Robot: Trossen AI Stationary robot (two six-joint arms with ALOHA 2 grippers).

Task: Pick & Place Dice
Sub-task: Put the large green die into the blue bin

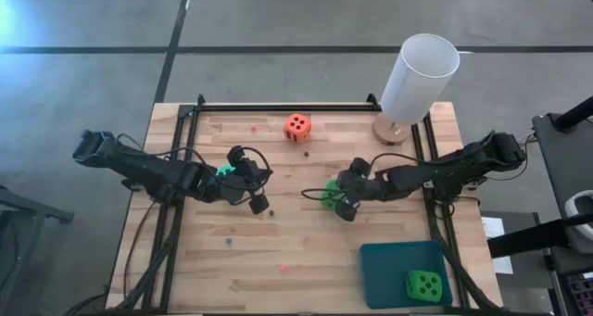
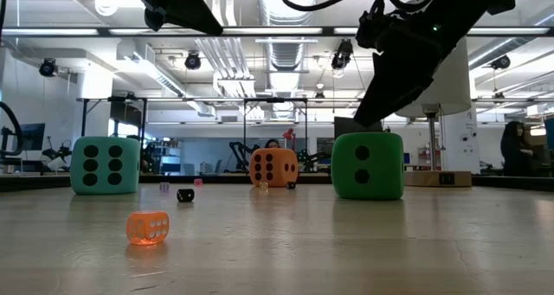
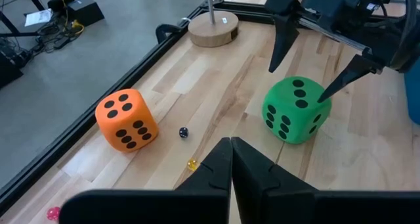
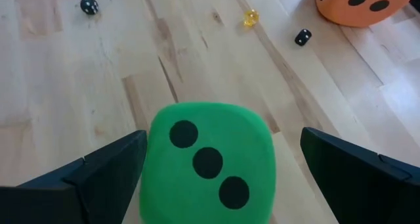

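While the right gripper (image 4: 210,178) stands wide open, the green die (image 1: 331,192) sits on the table near its centre, directly between the two fingers and not yet clamped — a cube, so no long axis governs the approach. The right arm is nearer; the left gripper (image 3: 231,165), its fingers closed on nothing, waits to the left by the turquoise die (image 2: 105,164). Only the high view shows the whole teal tray (image 1: 384,265) at the near right — already holding a second green die (image 1: 424,284).
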